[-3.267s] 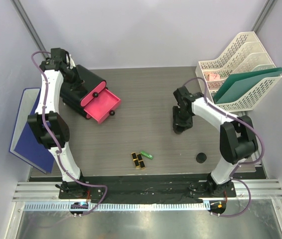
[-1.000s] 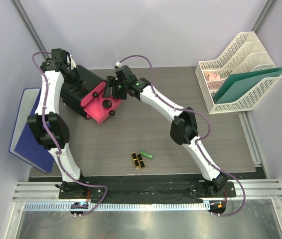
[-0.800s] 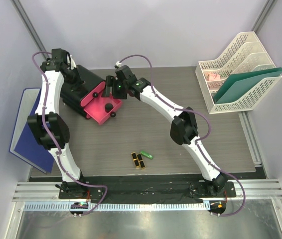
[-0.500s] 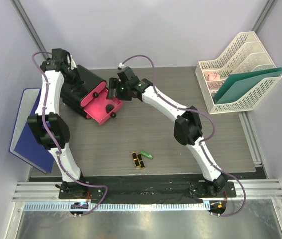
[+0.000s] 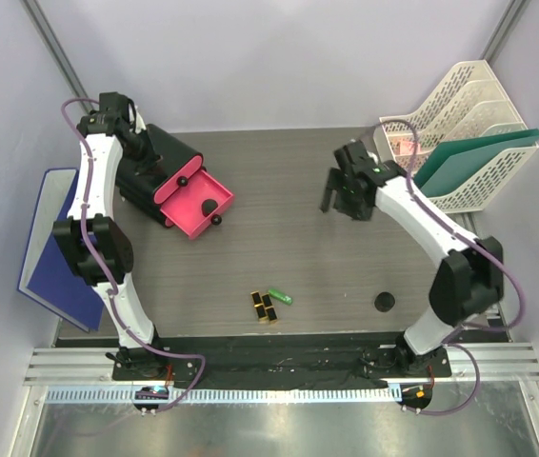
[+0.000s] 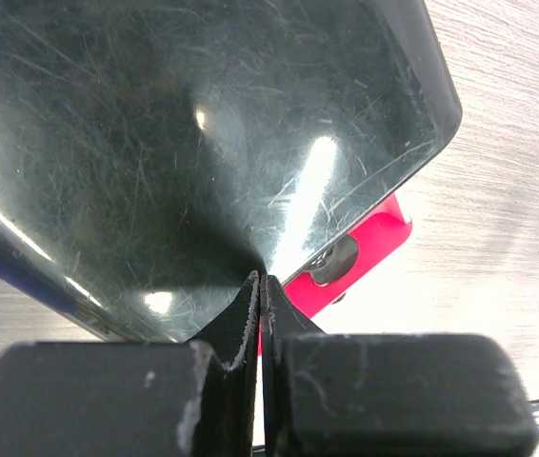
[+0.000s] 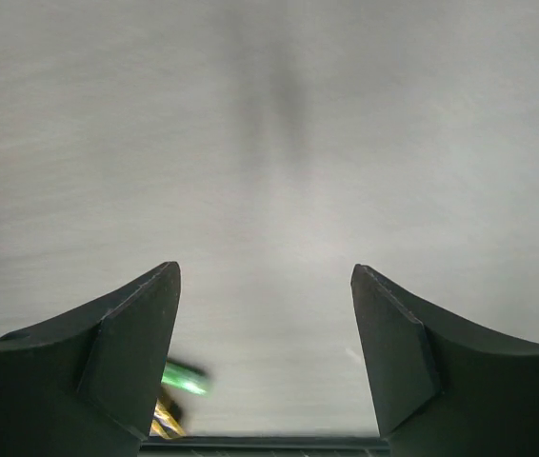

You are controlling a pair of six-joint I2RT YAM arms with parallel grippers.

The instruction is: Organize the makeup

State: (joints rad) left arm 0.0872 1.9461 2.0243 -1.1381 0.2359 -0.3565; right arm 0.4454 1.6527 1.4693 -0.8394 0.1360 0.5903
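Observation:
Two black-and-gold lipsticks and a green tube lie together near the table's front edge. The right wrist view catches the green tube and a bit of gold lipstick, both blurred. One black round compact lies in the open pink drawer; another compact sits on the table at the right. My right gripper hangs open and empty over bare table. My left gripper is shut, its tips against the glossy black box, with the pink drawer beyond.
A white mesh file rack with a green folder stands at the back right. A blue folder lies off the table's left edge. The black drawer box stands at the back left.
My right arm has swung from over the pink drawer back to the right side, its jaws opening wider. The compact stays in the drawer. The left arm has not moved.

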